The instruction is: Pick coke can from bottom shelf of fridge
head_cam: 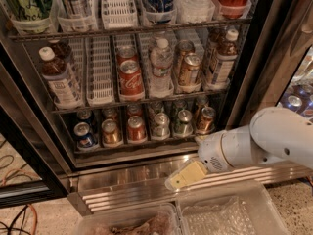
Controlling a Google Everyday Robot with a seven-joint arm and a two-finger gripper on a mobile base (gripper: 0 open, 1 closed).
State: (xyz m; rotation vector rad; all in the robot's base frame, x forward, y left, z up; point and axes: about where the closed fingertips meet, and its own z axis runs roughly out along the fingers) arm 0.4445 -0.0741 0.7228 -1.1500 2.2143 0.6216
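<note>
The fridge (244, 82) stands open in front of me. Its bottom shelf (142, 142) holds a row of small cans. The coke can (136, 128) is red with a silver top and stands upright, third from the left. It sits between a gold-orange can (111, 131) and a silver-green can (160, 125). A blue Pepsi can (83, 134) is at the far left. My gripper (183, 176), cream-coloured at its tip, hangs in front of the ribbed steel base (127, 180). It is below and to the right of the coke can and touches no can.
The middle shelf (146, 98) carries bottles and a larger Coca-Cola can (129, 77). Two clear plastic bins (230, 214) sit at the bottom edge, below the gripper. The dark door frame (274, 72) rises on the right. Cables (19, 214) lie on the floor at left.
</note>
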